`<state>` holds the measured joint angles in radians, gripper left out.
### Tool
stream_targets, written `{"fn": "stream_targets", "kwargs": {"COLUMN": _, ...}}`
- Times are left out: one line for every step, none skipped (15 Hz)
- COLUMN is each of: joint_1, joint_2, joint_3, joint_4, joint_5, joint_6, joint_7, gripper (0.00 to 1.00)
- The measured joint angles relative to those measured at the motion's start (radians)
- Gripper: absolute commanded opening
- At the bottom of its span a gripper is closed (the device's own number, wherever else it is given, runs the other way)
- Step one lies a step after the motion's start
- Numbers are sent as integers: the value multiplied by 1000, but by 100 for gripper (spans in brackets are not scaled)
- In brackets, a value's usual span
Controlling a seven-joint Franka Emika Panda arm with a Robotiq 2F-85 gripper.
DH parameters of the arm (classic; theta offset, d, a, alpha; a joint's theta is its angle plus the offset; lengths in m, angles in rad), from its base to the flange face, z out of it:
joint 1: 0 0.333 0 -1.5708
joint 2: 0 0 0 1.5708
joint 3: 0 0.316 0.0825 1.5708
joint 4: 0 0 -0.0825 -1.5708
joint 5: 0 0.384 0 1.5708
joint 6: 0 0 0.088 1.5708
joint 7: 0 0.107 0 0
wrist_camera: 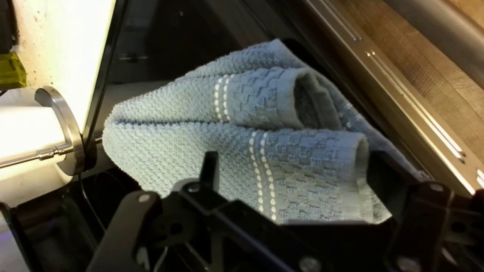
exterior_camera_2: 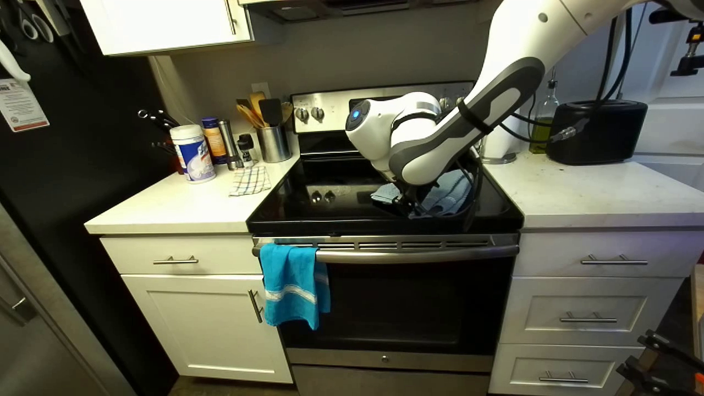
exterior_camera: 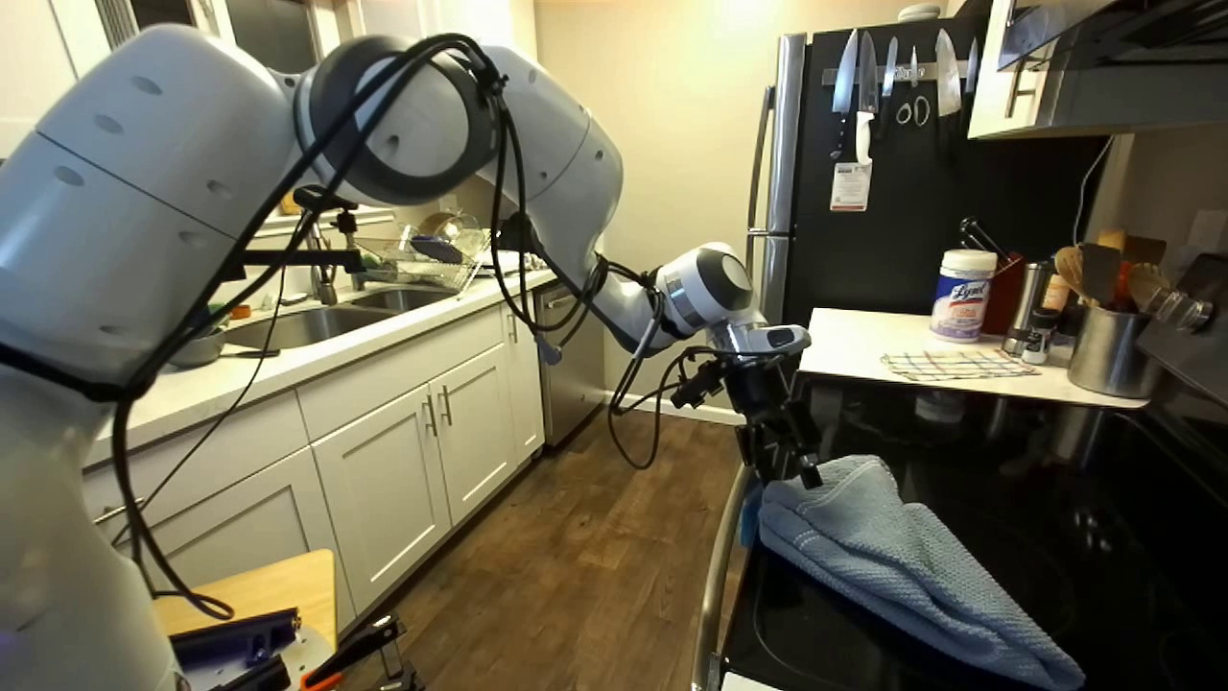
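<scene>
The claw [wrist_camera: 293, 168] is found spread, its two fingers standing well apart above a grey-blue towel [wrist_camera: 181, 151], with nothing seen pinched between them. Whether either fingertip touches the fabric could not be established. The grey-blue towel lies on the black stovetop [exterior_camera: 1046, 518], close to the front edge, loosely folded into a tapering bundle. In the wrist view its hemmed ends face the metal front trim [wrist_camera: 393, 85], and two upper folds each carry a double row of white stitching. One finger shows against the towel's body, the other beside the hem. In an exterior view the arm [exterior_camera_2: 517, 49] partly conceals the bundle. A bright blue towel [exterior_camera_2: 291, 286] with a pale stripe hangs from the oven handle [exterior_camera_2: 418, 256]. On the white counter [exterior_camera_2: 154, 209] beside the stovetop stand a wipes tub [exterior_camera_2: 193, 157] and a steel utensil holder [exterior_camera_2: 275, 144]; a checked cloth [exterior_camera_2: 250, 180] lies flat near both. Across the stovetop, a black toaster [exterior_camera_2: 599, 135] stands next to a bottle of yellow-green liquid [exterior_camera_2: 543, 129]. Several knives [exterior_camera: 868, 82] are mounted on the black refrigerator [exterior_camera: 892, 259].
</scene>
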<state>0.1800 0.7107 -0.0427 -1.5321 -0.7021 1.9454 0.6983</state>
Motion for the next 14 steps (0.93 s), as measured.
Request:
{"fn": "stream_targets", "kwargs": {"joint_1": 1, "joint_2": 0, "joint_3": 0, "joint_4": 3, "joint_5": 0, "joint_6": 0, "joint_7": -3, "gripper": 100}}
{"fn": "stream_targets", "kwargs": {"joint_1": 2, "joint_2": 0, "joint_3": 0, "joint_4": 7, "joint_5": 0, "joint_6": 0, "joint_7": -7, "gripper": 100}}
{"fn": "stream_targets", "kwargs": {"joint_1": 3, "joint_2": 1, "joint_3": 0, "joint_4": 10, "joint_5": 0, "joint_6": 0, "joint_7": -9, "gripper": 100}}
{"fn": "stream_targets", "kwargs": {"joint_1": 4, "joint_2": 1, "joint_3": 0, "joint_4": 13, "joint_5": 0, "joint_6": 0, "joint_7": -11, "gripper": 100}}
{"fn": "stream_targets", "kwargs": {"joint_1": 5, "joint_2": 2, "joint_3": 1, "joint_4": 15, "joint_5": 0, "joint_6": 0, "joint_7": -14, "gripper": 100}}
{"fn": "stream_targets", "kwargs": {"joint_1": 6, "joint_2": 4, "joint_3": 1, "joint_4": 19, "joint_5": 0, "joint_6": 0, "joint_7": -18, "gripper": 100}}
{"fn": "stream_targets", "kwargs": {"joint_1": 7, "joint_2": 6, "joint_3": 1, "joint_4": 23, "joint_5": 0, "joint_6": 0, "joint_7": -23, "gripper": 100}}
{"fn": "stream_targets", "kwargs": {"joint_1": 7, "joint_2": 8, "joint_3": 1, "joint_4": 26, "joint_5": 1, "joint_6": 0, "joint_7": -26, "gripper": 100}}
{"fn": "stream_targets", "kwargs": {"joint_1": 8, "joint_2": 10, "joint_3": 2, "joint_4": 30, "joint_5": 1, "joint_6": 0, "joint_7": -28, "gripper": 100}}
{"fn": "stream_targets", "kwargs": {"joint_1": 8, "joint_2": 13, "joint_3": 2, "joint_4": 34, "joint_5": 1, "joint_6": 0, "joint_7": -29, "gripper": 100}}
{"fn": "stream_targets", "kwargs": {"joint_1": 8, "joint_2": 17, "joint_3": 3, "joint_4": 38, "joint_5": 1, "joint_6": 0, "joint_7": -32, "gripper": 100}}
{"fn": "stream_targets", "kwargs": {"joint_1": 8, "joint_2": 21, "joint_3": 3, "joint_4": 41, "joint_5": 1, "joint_6": 0, "joint_7": -38, "gripper": 100}}
{"fn": "stream_targets", "kwargs": {"joint_1": 8, "joint_2": 24, "joint_3": 3, "joint_4": 44, "joint_5": 2, "joint_6": 0, "joint_7": -49, "gripper": 100}}
{"fn": "stream_targets", "kwargs": {"joint_1": 8, "joint_2": 27, "joint_3": 3, "joint_4": 48, "joint_5": 3, "joint_6": 0, "joint_7": -64, "gripper": 100}}
